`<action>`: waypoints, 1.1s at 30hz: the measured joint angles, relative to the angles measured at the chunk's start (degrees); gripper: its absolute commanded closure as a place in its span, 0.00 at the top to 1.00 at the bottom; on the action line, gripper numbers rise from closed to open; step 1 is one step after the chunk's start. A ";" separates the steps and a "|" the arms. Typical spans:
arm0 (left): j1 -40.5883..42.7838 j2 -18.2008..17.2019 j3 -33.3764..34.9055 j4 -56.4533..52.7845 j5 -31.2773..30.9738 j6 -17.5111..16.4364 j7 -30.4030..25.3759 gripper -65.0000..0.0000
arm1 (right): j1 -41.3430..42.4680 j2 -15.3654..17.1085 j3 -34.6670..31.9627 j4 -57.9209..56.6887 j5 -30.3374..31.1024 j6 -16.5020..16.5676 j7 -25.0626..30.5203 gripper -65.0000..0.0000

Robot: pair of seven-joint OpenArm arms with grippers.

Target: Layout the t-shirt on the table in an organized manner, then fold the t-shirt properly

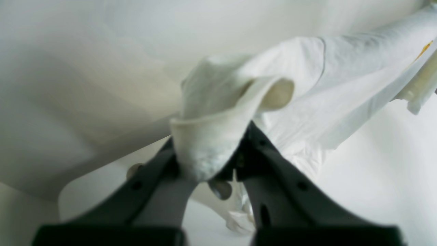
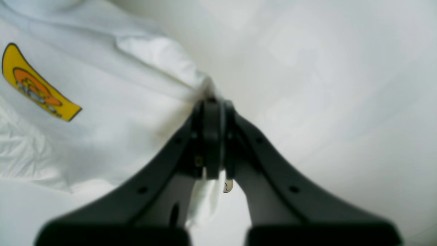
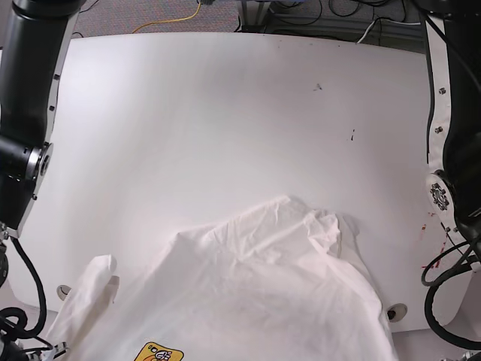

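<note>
Glossy white tabletop (image 3: 188,113) bears crumpled white cotton t-shirt (image 3: 263,293); left gripper (image 1: 208,164) and right gripper (image 2: 211,136) pinch its edges, likely for spreading.

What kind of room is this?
Probably a robotics lab or test bench: two black robot arms flank a glossy white table, loose cables trail behind it, and a white printed t-shirt is being handled.

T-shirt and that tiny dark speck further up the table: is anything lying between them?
No. In the base view, only bare white table lies between the t-shirt and the dark speck.
</note>
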 measured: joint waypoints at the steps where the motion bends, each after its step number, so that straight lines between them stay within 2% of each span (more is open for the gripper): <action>1: -0.17 0.02 1.38 -0.46 -0.02 0.00 -0.46 0.00 | 0.61 -0.11 0.00 -0.22 -0.17 0.02 -0.13 0.00; 5: -0.33 0.55 3.91 -3.63 -0.66 0.00 -3.89 0.00 | 4.07 -0.79 0.00 -1.86 -0.46 -0.09 -0.35 0.00; 11: 0.02 0.59 4.61 -9.11 -0.37 0.02 -5.86 0.00 | 6.43 -0.92 0.02 -2.40 -0.76 -0.07 0.42 0.00; 15: 0.20 0.31 7.67 -12.09 0.39 0.02 -5.99 0.00 | 5.88 -0.92 -0.04 -2.51 -0.81 -0.07 -0.24 0.00; 20: 0.22 1.68 9.14 -12.13 -0.42 0.00 -5.95 0.00 | 5.66 -0.87 -0.22 -2.73 -0.79 -0.04 -2.75 0.00; 24: 0.02 2.08 9.27 -12.07 -1.11 0.00 -5.16 0.00 | 5.66 -0.68 -0.20 -2.64 -0.83 -0.07 -4.37 0.00; 33: 0.13 1.42 8.87 -12.07 -0.81 0.02 1.29 0.00 | 5.60 0.98 -0.17 -0.94 0.07 -0.02 -4.42 0.00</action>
